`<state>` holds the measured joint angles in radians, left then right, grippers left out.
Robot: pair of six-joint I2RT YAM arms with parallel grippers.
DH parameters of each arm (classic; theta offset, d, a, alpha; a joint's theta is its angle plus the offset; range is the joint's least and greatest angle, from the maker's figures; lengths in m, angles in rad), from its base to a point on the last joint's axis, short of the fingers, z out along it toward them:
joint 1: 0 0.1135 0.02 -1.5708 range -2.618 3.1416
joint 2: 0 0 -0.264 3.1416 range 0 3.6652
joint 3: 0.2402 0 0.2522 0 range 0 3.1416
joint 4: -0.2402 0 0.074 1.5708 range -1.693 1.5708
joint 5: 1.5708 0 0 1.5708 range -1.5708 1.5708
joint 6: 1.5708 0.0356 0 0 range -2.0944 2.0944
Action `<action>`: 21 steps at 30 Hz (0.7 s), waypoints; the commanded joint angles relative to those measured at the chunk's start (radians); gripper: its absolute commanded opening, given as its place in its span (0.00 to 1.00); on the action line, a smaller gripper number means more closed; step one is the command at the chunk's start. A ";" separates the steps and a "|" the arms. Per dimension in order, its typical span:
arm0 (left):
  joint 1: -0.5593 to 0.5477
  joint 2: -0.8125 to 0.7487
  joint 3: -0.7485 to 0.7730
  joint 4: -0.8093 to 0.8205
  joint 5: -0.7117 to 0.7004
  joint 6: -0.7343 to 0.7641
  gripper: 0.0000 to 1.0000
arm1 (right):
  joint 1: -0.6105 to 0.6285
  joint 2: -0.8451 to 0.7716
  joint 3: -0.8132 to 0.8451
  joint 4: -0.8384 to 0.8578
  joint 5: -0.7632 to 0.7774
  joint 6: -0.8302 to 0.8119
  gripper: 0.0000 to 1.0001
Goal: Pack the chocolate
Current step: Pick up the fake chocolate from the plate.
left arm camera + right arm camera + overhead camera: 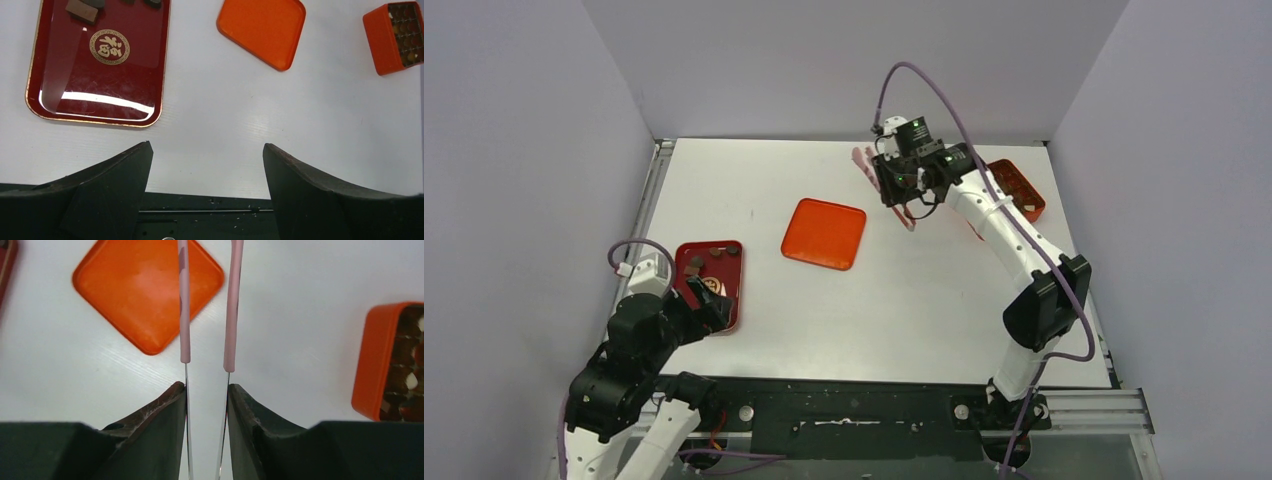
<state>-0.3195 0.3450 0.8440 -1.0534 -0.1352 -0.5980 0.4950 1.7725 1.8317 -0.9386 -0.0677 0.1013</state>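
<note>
White table holds lid between chocolate and box.

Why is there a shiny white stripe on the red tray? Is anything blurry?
Left wrist view: the stripe is light glaring off the glossy red tray; right wrist view: the fingers gripping the pink tongs sit close to the lens and look dark and soft, and the orange box at the edge is slightly blurred; top view: even light, faint shadows.
</note>
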 commanded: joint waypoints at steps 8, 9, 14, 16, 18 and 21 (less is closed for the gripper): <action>0.001 0.305 0.223 0.240 -0.020 -0.077 0.79 | 0.306 -0.101 -0.119 0.237 -0.084 -0.094 0.33; 0.003 0.339 0.239 0.267 -0.007 -0.083 0.79 | 0.322 -0.098 -0.120 0.242 -0.081 -0.094 0.33; 0.069 0.479 0.248 0.382 0.109 -0.128 0.79 | 0.409 -0.103 -0.126 0.262 -0.043 -0.148 0.33; 0.121 0.512 0.231 0.435 0.184 -0.160 0.79 | 0.435 -0.109 -0.129 0.273 -0.045 -0.161 0.33; 0.156 0.520 0.181 0.528 0.247 -0.199 0.79 | 0.458 -0.110 -0.127 0.276 -0.052 -0.173 0.33; 0.199 0.526 0.101 0.630 0.318 -0.259 0.78 | 0.499 -0.093 -0.105 0.252 -0.055 -0.216 0.33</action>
<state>-0.1677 0.8772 1.0004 -0.6300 0.0391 -0.7650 0.9478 1.7386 1.7012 -0.7383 -0.1352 -0.0498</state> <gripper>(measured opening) 0.788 0.338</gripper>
